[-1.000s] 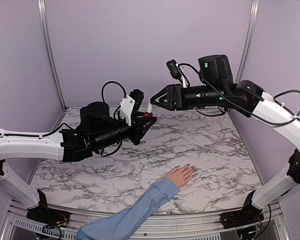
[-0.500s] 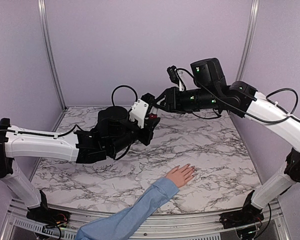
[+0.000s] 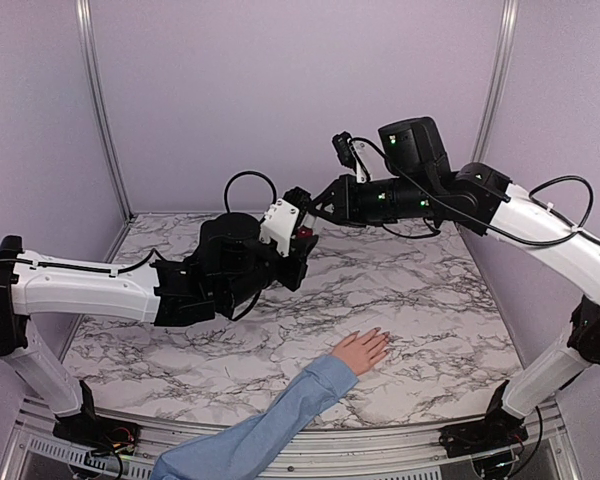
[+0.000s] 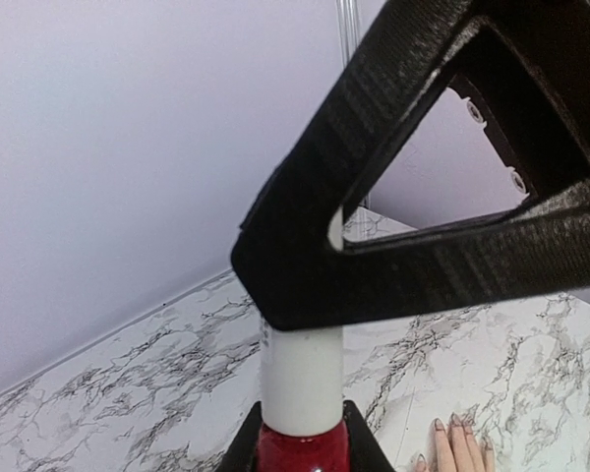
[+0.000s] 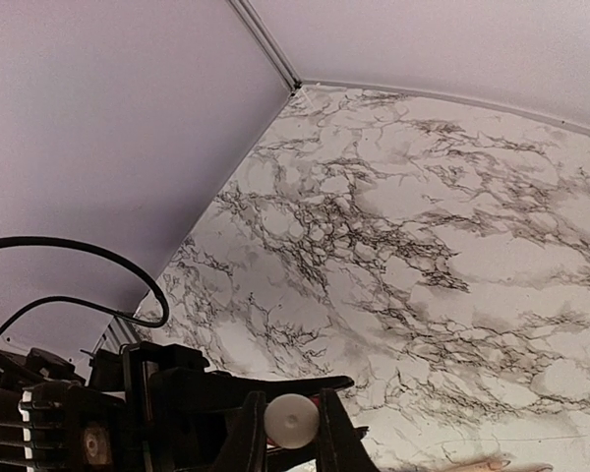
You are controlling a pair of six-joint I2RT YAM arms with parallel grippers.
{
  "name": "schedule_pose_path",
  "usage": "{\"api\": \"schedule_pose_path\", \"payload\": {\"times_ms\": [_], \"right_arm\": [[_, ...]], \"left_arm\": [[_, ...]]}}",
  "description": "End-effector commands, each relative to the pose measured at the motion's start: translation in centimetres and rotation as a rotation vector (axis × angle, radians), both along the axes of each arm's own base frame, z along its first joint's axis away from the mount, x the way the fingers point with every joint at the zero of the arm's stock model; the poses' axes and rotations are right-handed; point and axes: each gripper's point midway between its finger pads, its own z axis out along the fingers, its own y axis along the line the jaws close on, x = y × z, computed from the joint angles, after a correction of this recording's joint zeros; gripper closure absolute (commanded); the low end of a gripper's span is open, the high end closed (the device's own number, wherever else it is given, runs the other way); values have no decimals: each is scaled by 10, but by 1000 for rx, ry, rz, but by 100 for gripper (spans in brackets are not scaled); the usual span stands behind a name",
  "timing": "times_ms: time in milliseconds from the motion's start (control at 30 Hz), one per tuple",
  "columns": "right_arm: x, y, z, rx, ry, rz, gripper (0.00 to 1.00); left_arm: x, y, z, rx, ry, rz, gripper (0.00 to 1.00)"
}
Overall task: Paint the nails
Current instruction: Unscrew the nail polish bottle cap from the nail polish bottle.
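Left gripper grips the red polish bottle, right gripper pinches its upright white cap; nails lie well below.

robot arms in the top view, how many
2. The left arm reaches in from the left, the right arm from the right; they meet at the red polish bottle and its white cap.
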Motion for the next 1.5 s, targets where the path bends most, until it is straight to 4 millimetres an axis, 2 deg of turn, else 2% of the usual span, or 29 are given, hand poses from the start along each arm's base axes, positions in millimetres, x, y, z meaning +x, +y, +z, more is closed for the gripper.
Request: {"api": "schedule_pose_path", "payload": {"times_ms": [0,233,467,767,933,1067,1267,1467], "right_arm": [[-9,7,25,46,-67,69,100],[-19,4,45,33,-180,159,100],[-42,4,63,75,-258,323,100],[-81,8,83,168,-336,555,100],[-96,5,92,203,-373,646,100],[-90,1,90,178,-375,617,100],[-75,-6,89,153,-371,548,100],[-67,-14,90,139,-380,510,100]], "left_arm": [[-9,-9,29,-71,-24,-68,100],[-37,-21,43,-187,34,-368,100],[-88,-24,75,-290,54,-774,100],[-121,-28,99,-332,116,-1011,100],[-128,-27,103,-337,132,-1053,100],[-121,-25,102,-343,127,-1001,100],[-109,-25,95,-339,127,-925,72],[-106,-25,90,-330,132,-904,62]]}}
